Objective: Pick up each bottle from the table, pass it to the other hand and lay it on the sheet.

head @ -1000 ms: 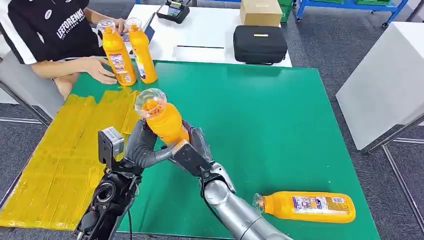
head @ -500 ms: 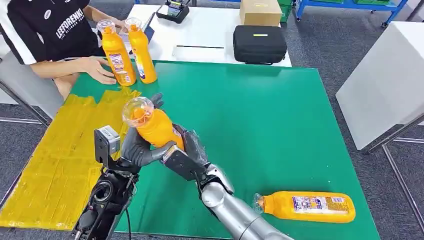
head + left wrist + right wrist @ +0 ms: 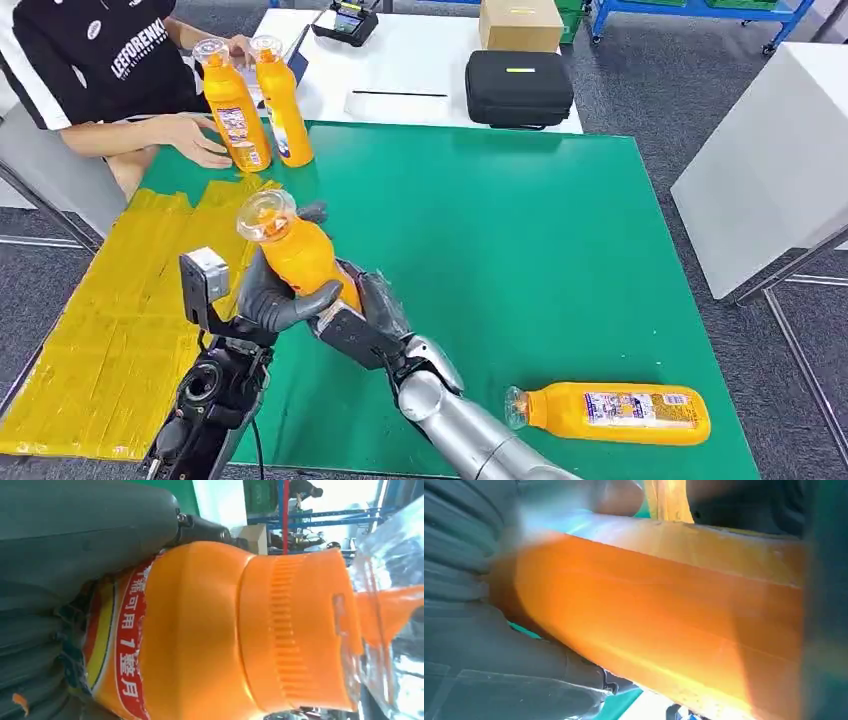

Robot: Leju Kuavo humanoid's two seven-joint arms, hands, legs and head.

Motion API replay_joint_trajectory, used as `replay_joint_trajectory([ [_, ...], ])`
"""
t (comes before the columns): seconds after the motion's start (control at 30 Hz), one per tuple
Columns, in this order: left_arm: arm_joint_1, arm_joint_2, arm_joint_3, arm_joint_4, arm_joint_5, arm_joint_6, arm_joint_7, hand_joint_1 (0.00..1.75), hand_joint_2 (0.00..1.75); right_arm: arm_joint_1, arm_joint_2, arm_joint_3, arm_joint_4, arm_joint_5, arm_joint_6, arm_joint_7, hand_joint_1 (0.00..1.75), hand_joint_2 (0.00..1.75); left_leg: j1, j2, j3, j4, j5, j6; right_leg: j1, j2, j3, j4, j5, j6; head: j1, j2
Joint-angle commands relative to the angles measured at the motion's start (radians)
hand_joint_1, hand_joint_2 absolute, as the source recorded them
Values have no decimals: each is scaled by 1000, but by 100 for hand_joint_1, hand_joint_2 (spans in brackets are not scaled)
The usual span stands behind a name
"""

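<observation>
Both robot hands grip the same orange bottle (image 3: 300, 255) above the green worktop (image 3: 520, 230), close to the yellow sheet (image 3: 110, 310). The left robot hand (image 3: 275, 298) wraps its middle, and the right robot hand (image 3: 360, 315) grips its lower end. If one lets go too soon, the bottle may slip and fall. Its clear cap (image 3: 265, 215) is on, and the body looks orange all through. A second bottle (image 3: 615, 413) lies on its side near the front edge. Two more bottles (image 3: 255, 100) stand by a person's hand (image 3: 200, 140).

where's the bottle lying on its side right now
In the head view, the lying bottle rests on the green table near its front right corner, just right of the robot's right arm.
</observation>
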Motion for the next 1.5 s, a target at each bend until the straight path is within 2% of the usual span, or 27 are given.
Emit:
replay_joint_trajectory([
  [0.03, -73, -23, -1, 69, 39, 18, 9, 175, 175, -7, 9, 104, 68, 6, 25, -6, 175, 175, 1, -2, 7, 1, -4, -3, 2, -4, 8, 1, -4, -3, 0, 0],
  [0.23, -71, -22, 1, 67, 54, 24, 2, 175, 175, -1, -6, 88, 50, -6, 8, -14, 175, 175, 1, -2, 2, 0, -1, -1, 1, -3, 3, 0, -2, -1, 0, 0],
  [0.33, -63, -17, 3, 60, 57, 30, -1, 175, 175, 6, -15, 70, 19, -20, -14, -28, 175, 175, 1, -2, 7, 0, -3, -3, 1, -4, 8, 0, -4, -3, 0, 0],
  [0.47, -61, -15, 5, 59, 58, 31, -2, 175, 175, 5, -17, 66, 9, -23, -18, -29, 175, 175, 1, -2, 4, 0, -2, -2, 1, -4, 5, 0, -3, -2, 0, 0],
  [0.6, -57, -12, 16, 50, 63, 46, -9, 175, 175, 24, -38, 42, -75, -36, -47, -37, 175, 175, 1, -2, 3, 0, -1, -2, 1, -3, 3, 0, -2, -2, 0, 0],
  [0.63, -57, -9, 23, 44, 65, 49, -12, 175, 175, 30, -51, 35, -115, -26, -80, -43, 159, 175, 1, -2, 3, 0, -2, -2, 1, -4, 4, 0, -2, -2, 0, 0],
  [0.67, -54, -8, 28, 39, 66, 51, -15, 175, 175, 37, -59, 26, -143, -28, -91, -45, 37, 175, 1, -2, 1, 0, -1, -1, 1, -3, 2, 0, -1, -1, 0, 0],
  [0.7, -46, -4, 38, 23, 66, 54, -18, 175, 175, 63, -81, 1, -227, -37, -98, -40, 0, 175, 1, -2, 3, 1, -2, -2, 1, -4, 4, 0, -2, -2, 0, 0],
  [0.9, -5, 22, 85, -38, 40, 92, -33, 175, 175, 203, -169, -119, -598, -63, -49, 10, 0, 175, 0, -3, 4, 0, -3, -2, 0, -5, 5, 1, -4, -2, 0, 0],
  [0.97, -2, 22, 87, -41, 40, 93, -32, 175, 175, 210, -174, -122, -614, -63, -42, 15, 0, 175, 0, -1, 1, 0, -1, -1, 0, -2, 2, 0, -1, -1, 0, 0],
  [1.03, 1, 20, 89, -42, 33, 96, -36, 175, 175, 223, -170, -131, -629, -77, -38, 9, 0, 175, 0, -1, 5, 1, -4, -2, 1, -3, 6, 0, -4, -2, 0, 0],
  [1.2, 17, 26, 102, -71, -62, 179, -66, 175, 175, 301, -222, -171, -803, -125, -9, 33, 0, 175, 0, -2, 2, 0, -2, -2, 0, -3, 3, 0, -2, -1, 0, 0],
  [1.27, 16, 35, 100, -79, -221, 317, -100, 175, 175, 335, -229, -196, -865, -161, 21, 64, 0, 175, 0, -3, 3, 0, -3, -2, 0, -5, 4, 0, -4, -2, 0, 0],
  [1.3, 17, 33, 108, -83, -239, 331, -101, 175, 175, 348, -235, -205, -884, -176, 30, 67, 0, 175, 0, -2, 2, 0, -2, -2, 0, -3, 3, 0, -2, -1, 0, 0],
  [1.33, 25, 36, 118, -94, -336, 410, -118, 175, 175, 375, -246, -217, -916, -184, 34, 70, 0, 175, 0, -2, 4, 0, -3, -2, 0, -3, 4, 0, -3, -2, 0, 0],
  [1.37, 21, 52, 110, -85, -533, 562, -122, 175, 175, 389, -254, -225, -935, -198, 40, 70, 0, 175, 0, -2, 2, 0, -2, -1, 0, -3, 3, 0, -2, -1, 0, 0],
  [1.47, 4, 67, 99, -41, -782, 703, -81, 175, 175, 409, -274, -243, -976, -237, 67, 97, 0, 175, 0, -3, 5, 0, -3, -2, 0, -4, 6, 0, -4, -2, 0, 0],
  [1.5, -2, 73, 93, -20, -863, 741, -69, 175, 175, 413, -279, -246, -983, -245, 75, 105, 0, 175, 0, -2, 2, -1, -1, -1, 0, -3, 2, -1, -2, -1, 0, 0],
])
